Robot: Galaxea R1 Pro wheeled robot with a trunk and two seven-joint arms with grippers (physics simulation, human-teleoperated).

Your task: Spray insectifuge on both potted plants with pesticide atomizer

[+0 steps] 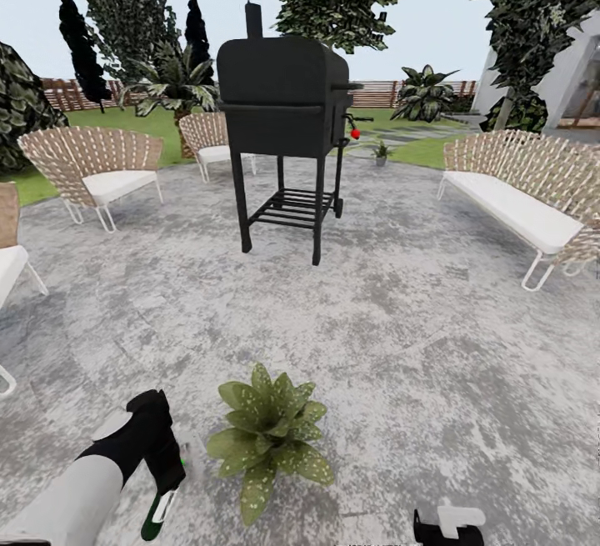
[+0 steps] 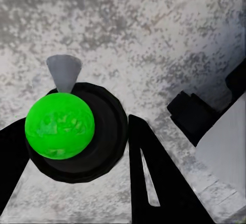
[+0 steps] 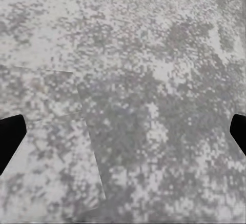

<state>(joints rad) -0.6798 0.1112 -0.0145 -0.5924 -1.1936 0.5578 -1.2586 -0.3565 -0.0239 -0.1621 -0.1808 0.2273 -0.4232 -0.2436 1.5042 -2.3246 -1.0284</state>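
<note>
Presently — step in hand: spraying, by judgement; the atomizer is already picked up and sits beside 1 plant.
Left gripper point(image 1: 158, 492): closed on the pesticide atomizer point(image 1: 158, 514), at the lower left of the head view, above the stone patio point(image 1: 433, 329).
Atomizer, position: held just left of the near potted plant point(image 1: 268, 438), apart from its leaves.
Atomizer, long axis: roughly upright, tilted a little; green body and white band hang below the fingers in the head view.
Atomizer, end-on: the left wrist view looks along it, showing a bright green round end point(image 2: 59, 125) in a black collar with a grey cone-shaped part point(image 2: 64, 73) beside it; which way the nozzle faces I cannot tell.
Right gripper point(image 1: 450, 525): jaws spread wide, nothing between them, over bare patio.
Second plant: a small one near the grill point(image 1: 283, 104) may be it point(image 1: 382, 151); too small to confirm.
Next move calls for: turning the sprayer toward the near rosette and covering every leaf, then travelling to the other plant.
</note>
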